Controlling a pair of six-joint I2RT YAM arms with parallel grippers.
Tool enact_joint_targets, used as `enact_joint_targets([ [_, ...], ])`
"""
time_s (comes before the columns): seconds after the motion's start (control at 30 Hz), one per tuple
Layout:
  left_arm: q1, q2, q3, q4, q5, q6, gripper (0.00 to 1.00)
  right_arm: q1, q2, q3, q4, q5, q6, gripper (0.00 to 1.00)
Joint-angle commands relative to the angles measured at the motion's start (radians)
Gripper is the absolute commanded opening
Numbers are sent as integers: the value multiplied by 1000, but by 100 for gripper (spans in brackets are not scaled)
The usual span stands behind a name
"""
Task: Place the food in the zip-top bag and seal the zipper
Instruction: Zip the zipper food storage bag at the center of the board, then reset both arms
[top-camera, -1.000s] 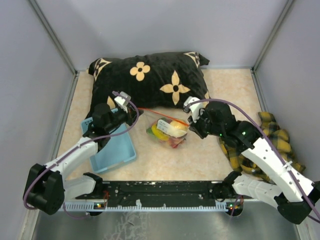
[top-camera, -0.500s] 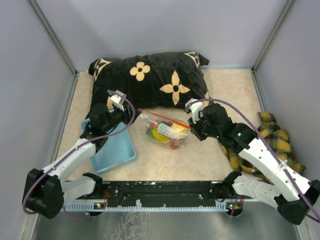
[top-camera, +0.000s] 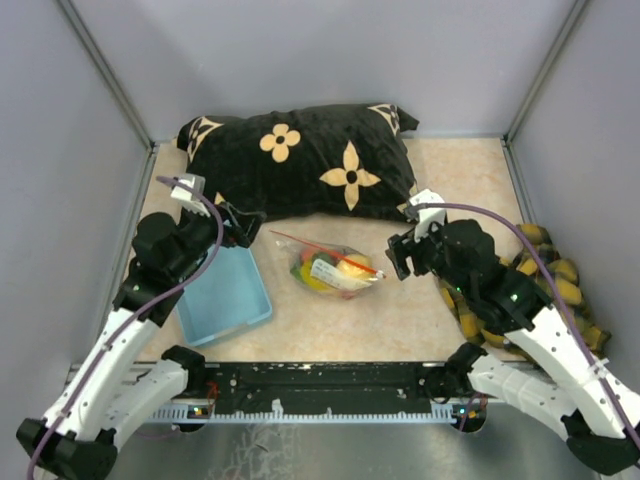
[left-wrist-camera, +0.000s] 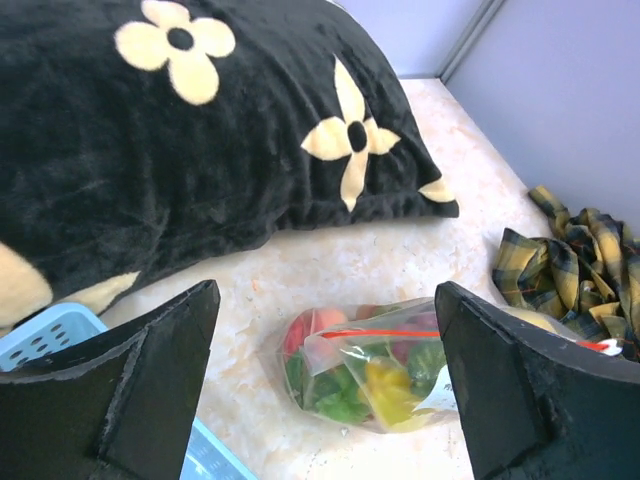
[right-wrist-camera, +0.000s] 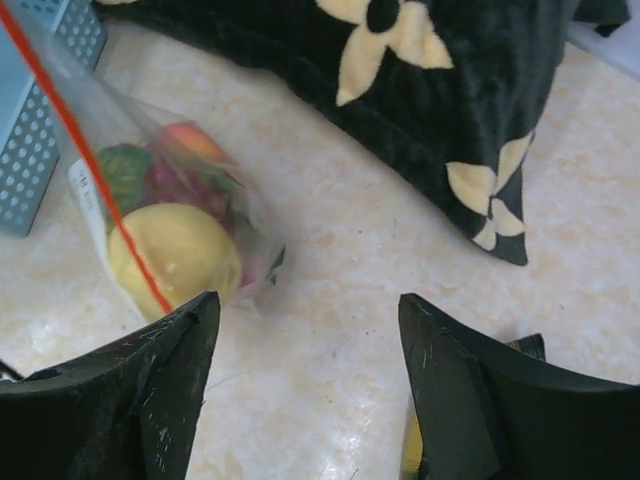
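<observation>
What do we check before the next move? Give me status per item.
1. Food inside the zip-top bag: ok, the fruits show through the plastic.
2. Loose food outside the bag: ok, none in view, though the left arm hides part of the blue basket.
3. Zipper sealed: cannot tell. The red strip runs in one line, but the closure is too fine to see.
4. Left pincer open and apart from the bag: ok.
5. Right pincer open and apart from the bag: ok.
6. Bag lying on the table, apart from the pillow: ok.
</observation>
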Motion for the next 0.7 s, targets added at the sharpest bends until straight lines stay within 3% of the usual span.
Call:
enact_joint_targets([
  [0.0, 4, -79, 80, -242, -65, -2, 97, -11, -83, -35, 63, 198, 54, 73],
  [0.3, 4, -253, 132, -389, -239, 129, 100, -11, -312, -144, 114, 488, 127, 74],
  [0.67, 4, -424, -102, -212, -417, 167, 100, -11, -575, -292, 235, 657, 87, 75],
])
